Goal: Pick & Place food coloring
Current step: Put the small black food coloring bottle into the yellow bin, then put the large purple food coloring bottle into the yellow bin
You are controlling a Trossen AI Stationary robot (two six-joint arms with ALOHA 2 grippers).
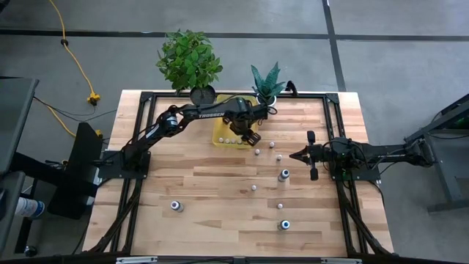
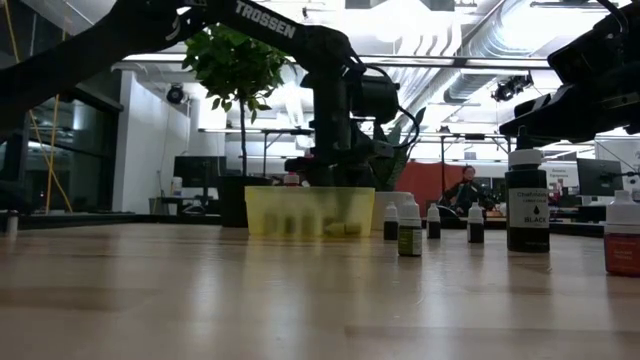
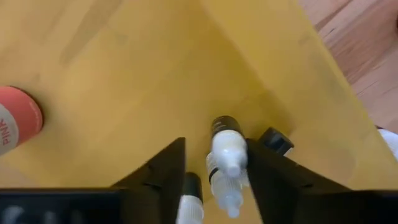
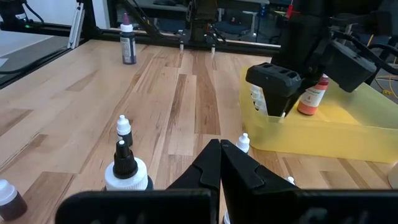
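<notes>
The yellow bin (image 1: pixel 220 121) stands at the table's far middle. My left gripper (image 1: pixel 249 136) (image 3: pixel 216 180) is open, reaching down into the bin's right end. Between its fingers, small white-capped food coloring bottles (image 3: pixel 227 152) lie on the bin floor; a pink-labelled bottle (image 3: pixel 17 119) sits farther off in the bin. More bottles stand scattered on the table, among them one (image 1: pixel 257 152) beside the bin and a larger dark one (image 1: pixel 283 174) (image 2: pixel 527 200). My right gripper (image 1: pixel 294 155) (image 4: pixel 221 152) is shut, waiting over the table's right side, pointing toward the bin.
Two potted plants (image 1: pixel 189 60) (image 1: pixel 266 81) stand at the far edge behind the bin. Loose bottles stand at the near left (image 1: pixel 175 206) and near right (image 1: pixel 284 224). The black frame rails (image 1: pixel 146 95) run along the table's edges. Bare wood lies at the left and near middle.
</notes>
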